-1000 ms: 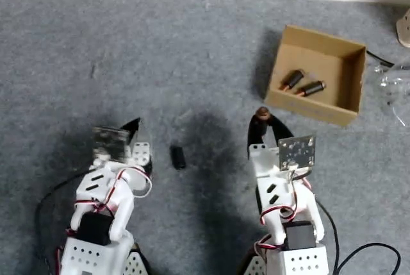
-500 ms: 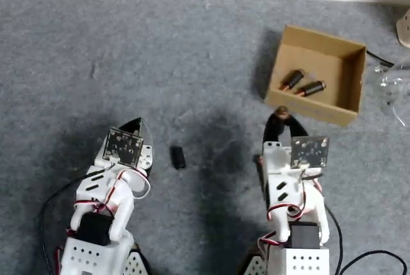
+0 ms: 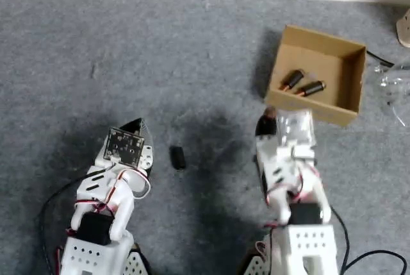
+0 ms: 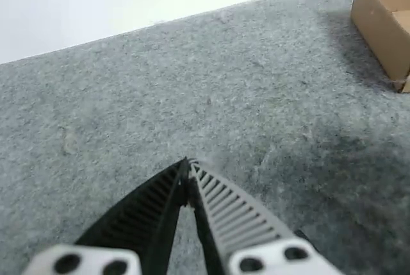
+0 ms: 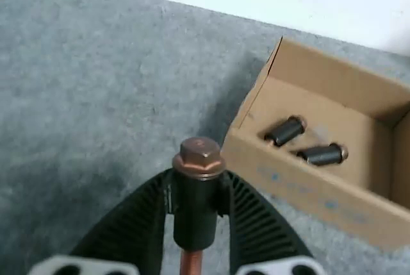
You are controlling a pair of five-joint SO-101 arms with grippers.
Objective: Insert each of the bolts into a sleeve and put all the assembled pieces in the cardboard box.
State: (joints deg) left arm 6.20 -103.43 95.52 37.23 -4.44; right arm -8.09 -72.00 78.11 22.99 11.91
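My right gripper (image 5: 197,188) is shut on an assembled piece (image 5: 196,191), a black sleeve with a copper bolt head on top. In the high view this right gripper (image 3: 266,121) is just short of the front wall of the cardboard box (image 3: 307,109). Two assembled pieces (image 3: 291,80) (image 3: 312,88) lie inside the box, seen also from the right wrist as two pieces (image 5: 286,131) (image 5: 323,154) behind the box wall (image 5: 301,179). A lone black sleeve (image 3: 177,157) lies on the carpet between the arms. My left gripper (image 3: 138,124) (image 4: 187,167) is shut on nothing, left of that sleeve.
Grey carpet covers the table. Clear plastic and cables (image 3: 391,76) lie right of the box, with a white object (image 3: 405,28) at the far right edge. A corner of the box (image 4: 381,22) shows in the left wrist view.
The right gripper carried the assembled piece right and toward the box, then drew in close to its front wall. The left arm's wrist turned slightly and settled.
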